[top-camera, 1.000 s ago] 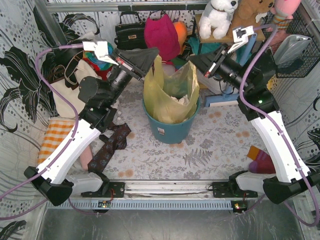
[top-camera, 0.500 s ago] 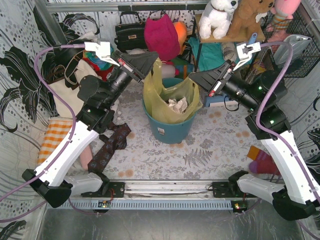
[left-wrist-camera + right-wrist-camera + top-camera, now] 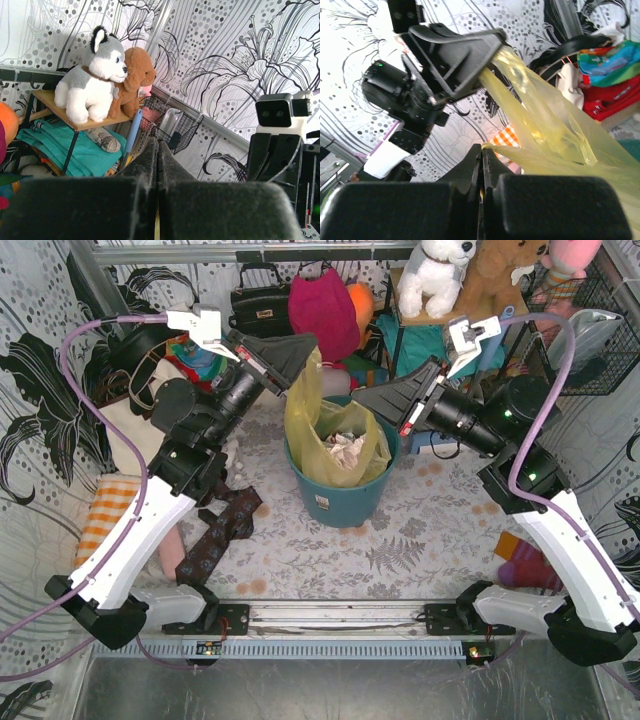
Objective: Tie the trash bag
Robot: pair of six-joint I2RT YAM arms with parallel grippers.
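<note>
Looking down from above, I see the trash bag (image 3: 305, 410) sitting in the teal bucket (image 3: 345, 495) at frame centre. The left gripper (image 3: 305, 348) pinches its upper-left rim and the right gripper (image 3: 358, 398) its right rim. On the left wrist view, the fingers (image 3: 100, 210) are pressed together, with a yellow sliver between them low centre. On the right wrist view, the fingers (image 3: 545, 210) are clamped on yellow film stretching right.

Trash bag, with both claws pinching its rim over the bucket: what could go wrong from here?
The left claw holds only a thin strip of the trash bag, pulled taut; it may tear or slip out.
The right claw pinches nearby; crossing to knot could make the claws collide.
The bag sits in the teal bucket; pulling might tip it.
</note>
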